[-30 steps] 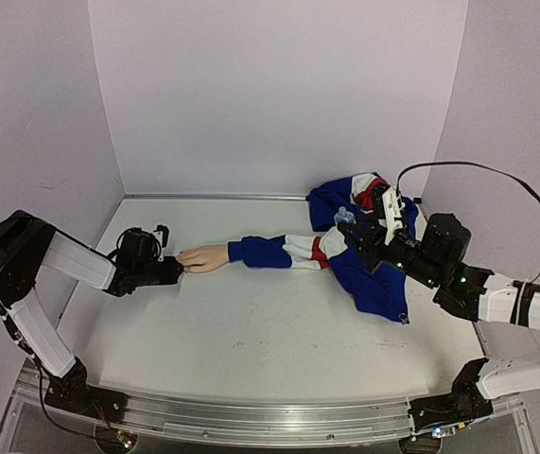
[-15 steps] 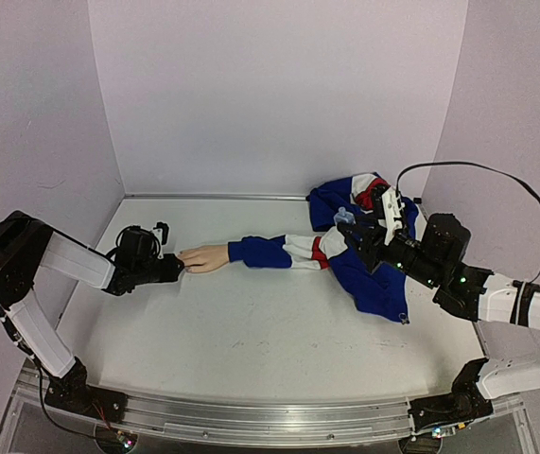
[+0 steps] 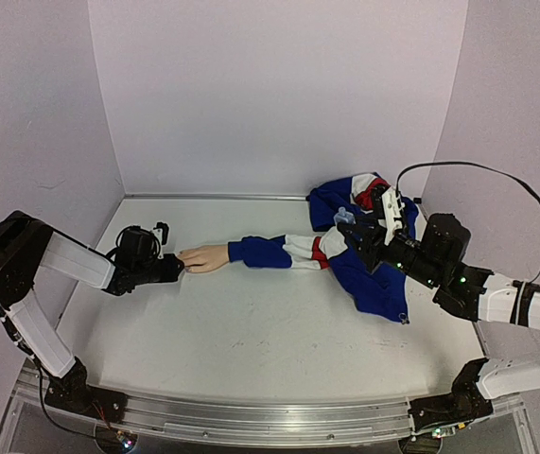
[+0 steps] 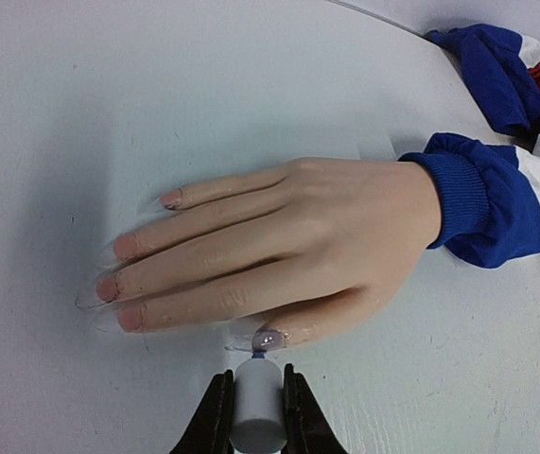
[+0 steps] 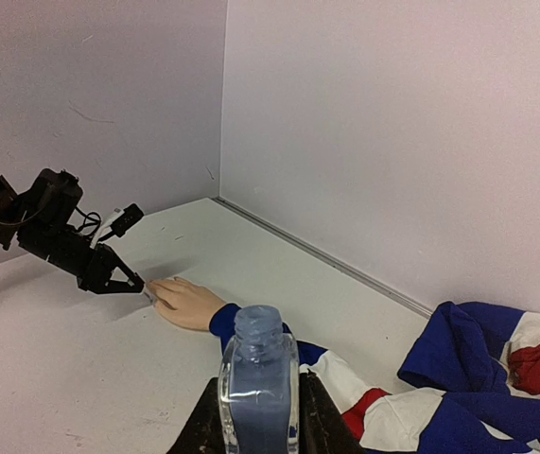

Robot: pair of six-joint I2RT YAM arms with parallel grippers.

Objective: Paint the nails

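Note:
A pale mannequin hand (image 4: 279, 251) with a blue sleeve cuff (image 4: 468, 203) lies palm down, its fingers pointing left. It also shows in the top view (image 3: 205, 257) and the right wrist view (image 5: 184, 301). Its thumb nail (image 4: 270, 338) looks glossy and purplish; the other nails (image 4: 109, 284) are long and clear. My left gripper (image 4: 255, 416) is shut on a pale cylindrical brush cap (image 4: 255, 407), whose brush tip touches the thumb nail. My right gripper (image 5: 255, 416) is shut on a small clear open bottle (image 5: 258, 378) of bluish polish, held upright above the sleeve.
A blue, white and red jacket (image 3: 364, 236) lies bunched at the back right, its sleeve (image 3: 288, 252) running to the hand. Lilac walls (image 3: 279, 95) close the back and both sides. The white table (image 3: 251, 331) stretches in front of the hand.
My left gripper has crept very slightly along the hand's fingertips. The right arm and the bottle have not moved.

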